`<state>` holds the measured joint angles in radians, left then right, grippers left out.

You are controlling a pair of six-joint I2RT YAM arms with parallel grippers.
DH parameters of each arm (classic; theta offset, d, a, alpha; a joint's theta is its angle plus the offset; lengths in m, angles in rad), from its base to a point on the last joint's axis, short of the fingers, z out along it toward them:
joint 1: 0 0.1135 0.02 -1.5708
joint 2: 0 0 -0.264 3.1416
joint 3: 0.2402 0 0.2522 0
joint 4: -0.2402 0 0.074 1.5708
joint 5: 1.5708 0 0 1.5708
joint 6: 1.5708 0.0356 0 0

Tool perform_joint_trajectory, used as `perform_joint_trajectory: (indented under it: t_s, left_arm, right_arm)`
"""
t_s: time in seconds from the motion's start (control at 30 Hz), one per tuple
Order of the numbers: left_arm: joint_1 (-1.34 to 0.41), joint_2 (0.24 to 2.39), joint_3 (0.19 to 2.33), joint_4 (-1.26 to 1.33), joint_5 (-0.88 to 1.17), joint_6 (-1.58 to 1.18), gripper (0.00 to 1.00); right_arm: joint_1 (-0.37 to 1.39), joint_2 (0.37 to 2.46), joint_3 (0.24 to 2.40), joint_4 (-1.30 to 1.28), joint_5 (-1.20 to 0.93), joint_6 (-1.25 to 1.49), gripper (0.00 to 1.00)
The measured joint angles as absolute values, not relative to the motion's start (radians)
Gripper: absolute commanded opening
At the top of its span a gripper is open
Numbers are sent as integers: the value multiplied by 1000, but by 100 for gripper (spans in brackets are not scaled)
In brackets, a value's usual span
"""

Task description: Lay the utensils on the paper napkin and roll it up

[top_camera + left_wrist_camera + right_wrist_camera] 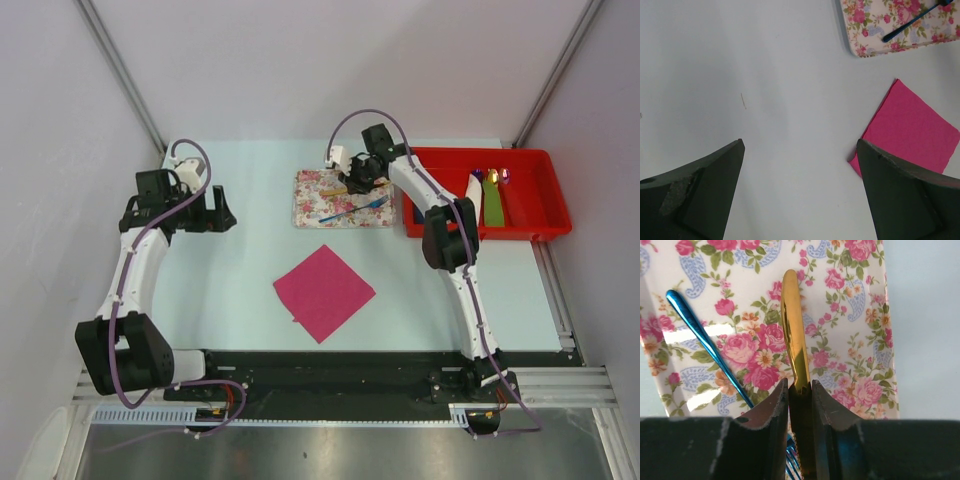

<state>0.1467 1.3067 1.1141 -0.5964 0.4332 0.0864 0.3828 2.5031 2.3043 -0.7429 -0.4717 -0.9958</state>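
Nearest the arm bases, the thin square magenta-pink paper napkin [324, 292] lies flat on the pale bench [230, 300], turned like a diamond, with nothing on it. To its left and a little farther back, the left tool [800, 150] hangs over bare bench with its dark fingers spread wide, holding nothing (one corner of the napkin shows just beside its right finger in the wrist view).

Beyond the napkin sits the rectangular floral-patterned tray [310, 205]. The slim dark blue fork [355, 210] lies slantwise on it. The right tool [800, 390] is over the tray's far part, clenched on the shiny gold knife [792, 325], gripping it edge-on between both fingers; the handle points away over the roses, and whether its tip touches the tray cannot be told.

Just right of the tray stands a red plastic bin [530, 215] holding a white roll [474, 190] and a green roll [494, 205].
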Motion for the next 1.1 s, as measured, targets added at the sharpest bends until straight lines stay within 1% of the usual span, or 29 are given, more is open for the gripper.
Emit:
perform_joint_trajectory:
  t_s: [0.23, 0.43, 0.87, 1.1]
  left_arm:
    - [134, 1356, 1134, -551, 508, 77, 100]
    - [109, 1407, 1154, -532, 539, 75, 100]
    - [81, 1419, 1154, -467, 588, 49, 100]
    - [68, 1471, 1158, -434, 711, 54, 100]
  right_arm:
    - [391, 2428, 2225, -754, -479, -1060, 0]
    - [391, 2412, 2207, -779, -480, -1101, 0]
    - [391, 2304, 2166, -841, -517, -1101, 0]
    - [403, 2215, 2147, -888, -565, -1119, 0]
